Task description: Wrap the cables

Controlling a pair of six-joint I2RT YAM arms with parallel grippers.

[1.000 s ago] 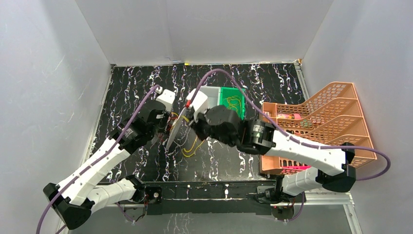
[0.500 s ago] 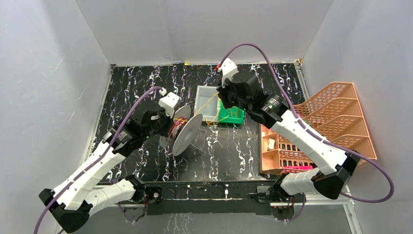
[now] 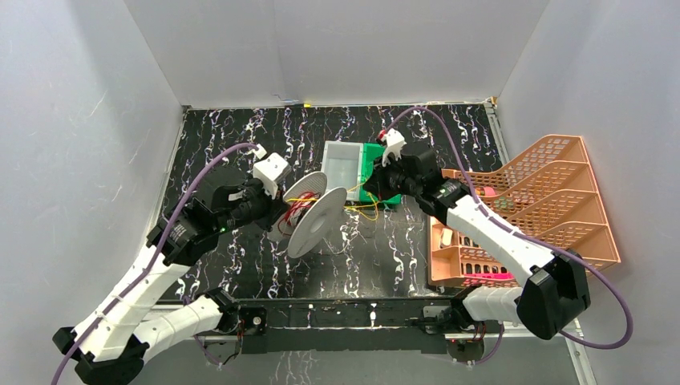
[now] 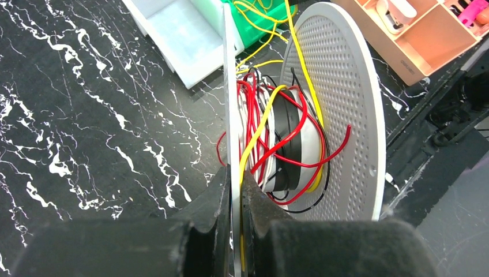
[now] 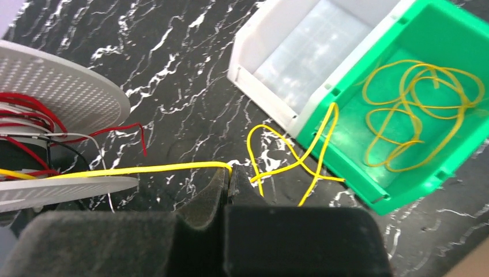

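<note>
The white perforated spool [image 3: 317, 218] is held up above mid table by my left gripper, with red, white and black wires on its hub. My left gripper [image 3: 277, 210] is shut on the spool's thin flange [image 4: 229, 86]; a yellow cable [image 4: 259, 133] also runs between the fingers there. My right gripper [image 3: 370, 192] is shut on the same yellow cable [image 5: 144, 169], which stretches from the spool to the gripper [image 5: 229, 173]. Its tail loops on the table and over the green bin's rim [image 5: 323, 124]. A second yellow cable [image 5: 421, 109] lies coiled in the green bin.
A green bin [image 3: 377, 154] and a white bin [image 3: 341, 164] stand side by side behind the spool. An orange tiered organiser [image 3: 553, 200] holding small items fills the right side. White walls enclose the table on three sides.
My right gripper left the spool, rose to the bins, then came down in front of the green bin with the yellow cable. The spool shifted slightly in my left gripper.
</note>
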